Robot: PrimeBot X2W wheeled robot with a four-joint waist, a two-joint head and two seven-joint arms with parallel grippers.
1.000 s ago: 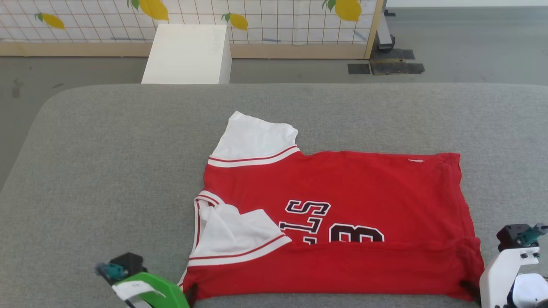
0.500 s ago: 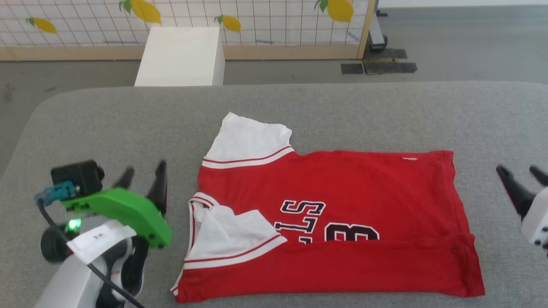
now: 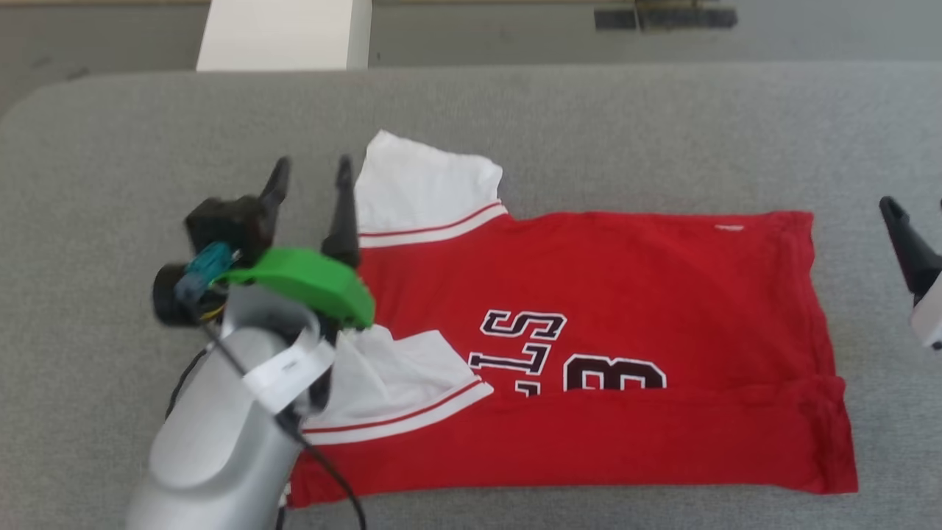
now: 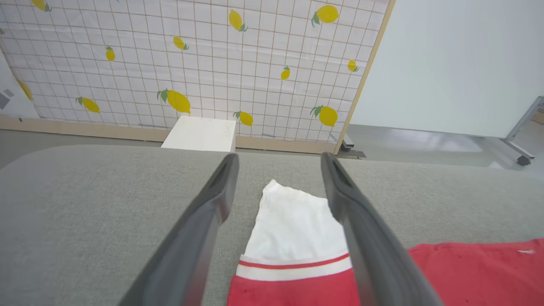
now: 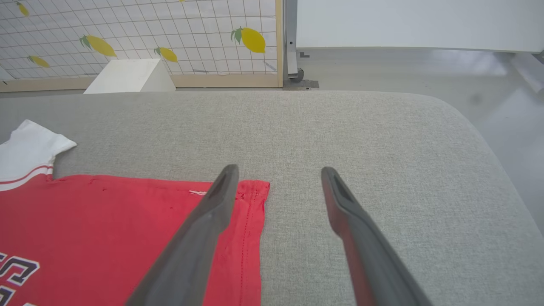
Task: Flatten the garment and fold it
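Garment point(image 3: 625, 280) lies spread on the grey padded worktop point(image 3: 662, 118), its near edge folded up over the lettering (one white sleeve is tucked across the chest, the other sticks out at the far side). Left gripper point(image 3: 313, 168) hovers by that far sleeve, fingers wide apart and empty. Right gripper point(image 5: 280, 171), equally wide and empty, hangs beside the hem's far corner.

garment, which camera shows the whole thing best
Head view: the whole garment lies spread on the grey cushion, lower edge folded up. Left wrist view catches its far white sleeve; right wrist view its hem corner and some lettering.
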